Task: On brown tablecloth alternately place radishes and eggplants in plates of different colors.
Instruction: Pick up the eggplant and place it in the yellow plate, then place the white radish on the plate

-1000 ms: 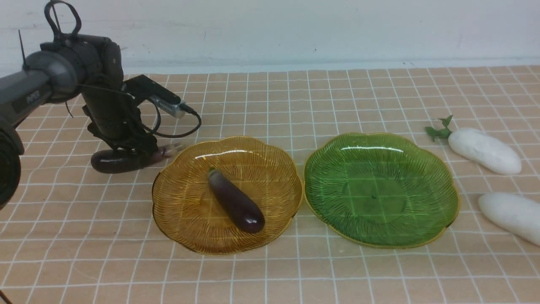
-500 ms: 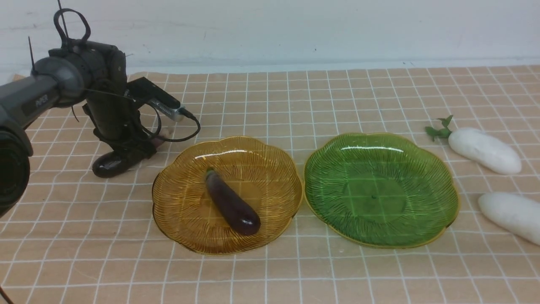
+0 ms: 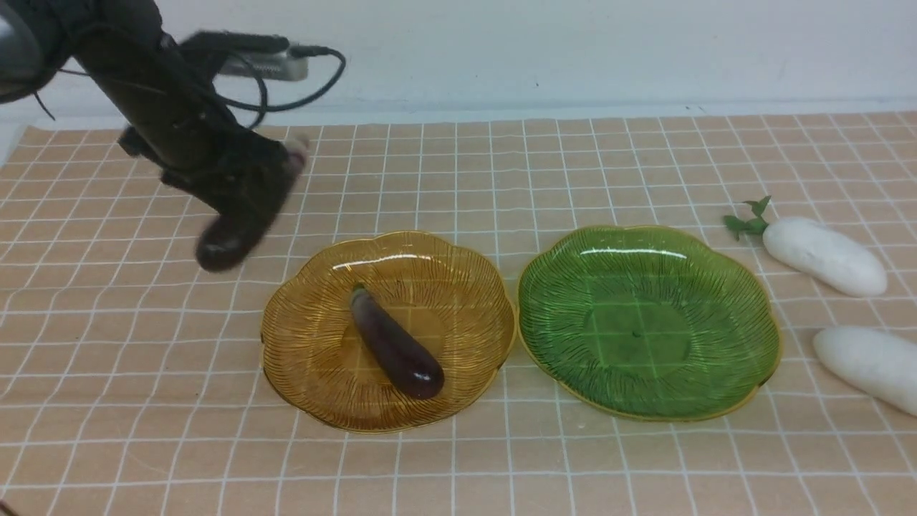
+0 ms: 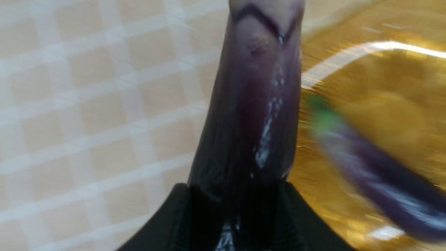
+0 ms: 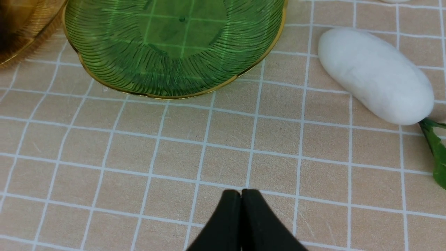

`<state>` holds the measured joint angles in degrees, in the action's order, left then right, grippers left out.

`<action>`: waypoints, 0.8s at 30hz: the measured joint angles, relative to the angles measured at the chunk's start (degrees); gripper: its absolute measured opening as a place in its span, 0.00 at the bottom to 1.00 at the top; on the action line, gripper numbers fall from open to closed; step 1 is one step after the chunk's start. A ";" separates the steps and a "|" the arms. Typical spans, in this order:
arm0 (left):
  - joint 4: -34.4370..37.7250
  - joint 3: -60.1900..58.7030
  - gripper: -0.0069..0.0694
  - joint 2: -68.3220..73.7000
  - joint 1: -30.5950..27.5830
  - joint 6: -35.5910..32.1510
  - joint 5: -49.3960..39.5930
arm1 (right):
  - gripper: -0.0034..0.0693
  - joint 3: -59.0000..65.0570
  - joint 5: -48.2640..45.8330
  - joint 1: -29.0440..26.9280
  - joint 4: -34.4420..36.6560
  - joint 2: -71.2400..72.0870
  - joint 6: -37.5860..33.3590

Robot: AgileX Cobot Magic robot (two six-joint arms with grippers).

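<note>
My left gripper is shut on a dark purple eggplant and holds it tilted in the air, above the brown tablecloth left of the amber plate. In the left wrist view the held eggplant sticks out from the gripper. A second eggplant lies in the amber plate. The green plate holds nothing. Two white radishes lie on the cloth at the right: one with a green sprig, one nearer. My right gripper is shut and empty above the cloth, near the green plate and a radish.
A white wall runs behind the cloth's far edge. The left arm's camera and cable hang above the back left. The amber plate with its eggplant is blurred in the left wrist view.
My left gripper closed on the eggplant that lay on the cloth, then lifted it up and slightly right. The plates and radishes stay where they were.
</note>
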<state>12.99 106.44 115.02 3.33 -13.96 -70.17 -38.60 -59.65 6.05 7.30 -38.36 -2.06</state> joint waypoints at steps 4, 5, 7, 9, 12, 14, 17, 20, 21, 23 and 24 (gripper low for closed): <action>3.67 -6.79 0.40 0.41 3.02 1.20 -0.05 | 0.03 0.00 0.10 0.00 0.40 -0.02 0.01; 3.73 -7.01 0.40 0.49 3.17 1.35 -0.05 | 0.03 0.00 0.10 0.00 0.40 -0.02 0.01; 3.79 -8.30 0.45 1.50 4.92 3.32 -0.12 | 0.03 -0.15 -0.26 0.00 1.20 -0.24 0.32; 3.63 -8.30 0.50 2.19 5.94 4.65 -0.02 | 0.03 -0.76 -1.23 0.00 1.34 -1.13 1.01; 3.58 -8.30 0.56 2.67 6.48 5.49 -0.02 | 0.03 -1.54 -1.75 0.00 1.28 -2.39 1.45; 3.41 -8.30 0.67 3.05 6.69 5.69 0.10 | 0.03 -2.77 -2.15 0.00 0.92 -4.84 1.68; 3.35 -8.30 0.77 3.11 6.69 5.74 0.10 | 0.03 -3.94 -2.29 0.00 -0.17 -8.27 1.74; 3.35 -7.84 0.81 3.11 6.69 5.09 0.10 | 0.03 -4.91 -2.11 0.00 -1.94 -12.28 2.06; 3.25 -7.13 0.82 3.11 6.69 3.80 0.10 | 0.04 -5.94 -0.46 0.00 -4.44 -16.85 2.06; 3.08 -5.93 0.82 3.11 6.69 2.73 0.10 | 0.05 -6.75 1.53 0.00 -6.19 -20.95 2.70; 2.86 -5.32 0.80 3.11 6.74 2.55 0.10 | 0.06 -7.37 2.59 0.00 -7.30 -23.07 2.82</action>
<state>15.85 101.12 118.12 10.07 -11.41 -70.07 -45.97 -57.06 6.05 0.00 -61.43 0.76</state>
